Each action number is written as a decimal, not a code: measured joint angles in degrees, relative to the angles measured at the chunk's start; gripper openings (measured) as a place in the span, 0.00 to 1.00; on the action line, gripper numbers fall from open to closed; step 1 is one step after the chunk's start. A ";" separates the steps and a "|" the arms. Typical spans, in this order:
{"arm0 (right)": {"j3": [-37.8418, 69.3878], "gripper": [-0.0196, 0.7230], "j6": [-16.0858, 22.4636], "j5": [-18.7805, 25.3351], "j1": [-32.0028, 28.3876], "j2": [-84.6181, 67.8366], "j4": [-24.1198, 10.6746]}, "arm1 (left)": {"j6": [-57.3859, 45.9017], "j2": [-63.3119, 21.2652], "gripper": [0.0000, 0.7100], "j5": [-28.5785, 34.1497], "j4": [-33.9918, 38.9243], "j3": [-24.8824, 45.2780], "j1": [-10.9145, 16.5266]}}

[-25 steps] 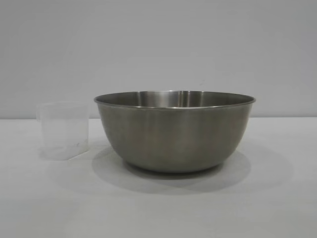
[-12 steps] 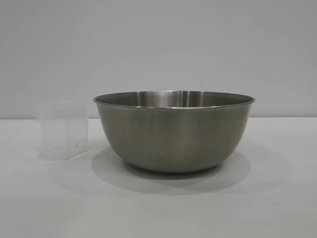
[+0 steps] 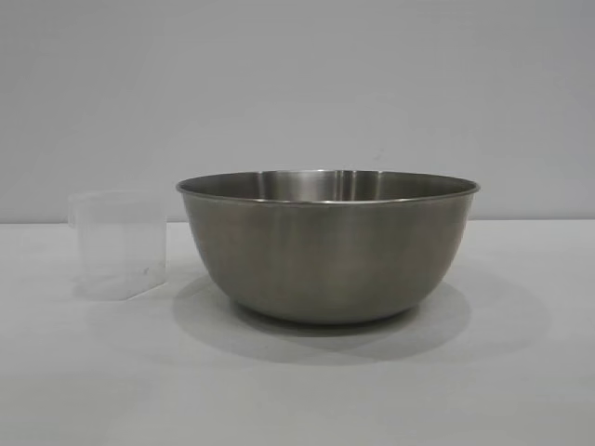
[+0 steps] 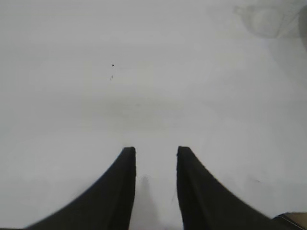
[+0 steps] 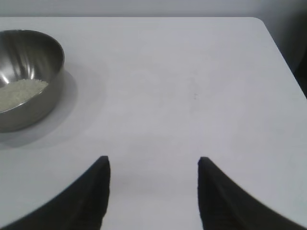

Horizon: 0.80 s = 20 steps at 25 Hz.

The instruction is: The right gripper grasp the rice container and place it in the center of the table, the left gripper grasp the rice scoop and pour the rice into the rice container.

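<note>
The rice container (image 3: 327,246), a large steel bowl, stands on the white table (image 3: 297,390) in the middle of the exterior view. The right wrist view shows it (image 5: 26,76) off to one side with rice (image 5: 19,93) lying inside. The rice scoop (image 3: 119,244), a clear plastic cup, stands upright just left of the bowl, apart from it; it shows faintly far off in the left wrist view (image 4: 264,20). My left gripper (image 4: 156,152) hangs over bare table, open a little with nothing between its fingers. My right gripper (image 5: 153,162) is open wider over bare table, away from the bowl.
The table's far edge and rounded corner (image 5: 259,21) show in the right wrist view, with a dark gap beyond. A plain grey wall (image 3: 297,93) stands behind the table. Neither arm shows in the exterior view.
</note>
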 joint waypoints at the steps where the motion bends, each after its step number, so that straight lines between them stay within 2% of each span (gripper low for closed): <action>1: 0.00 0.49 0.00 0.00 0.00 0.00 0.00 | 0.00 0.00 0.23 0.00 0.00 0.00 0.00; 11: 0.00 0.49 0.00 0.00 0.00 0.00 0.00 | 0.00 -1.39 0.23 0.12 0.00 0.00 0.00; 14: 0.00 0.49 0.00 0.00 0.00 0.00 0.00 | 0.00 -5.55 0.23 0.12 0.00 0.00 -0.44; 17: 0.00 0.49 0.00 0.00 0.00 0.00 0.00 | 0.00 -13.19 0.23 0.50 0.00 0.00 -0.68; 20: 0.00 0.49 0.00 0.11 0.00 0.00 0.00 | 0.00 -15.28 0.23 0.83 0.00 0.00 -0.92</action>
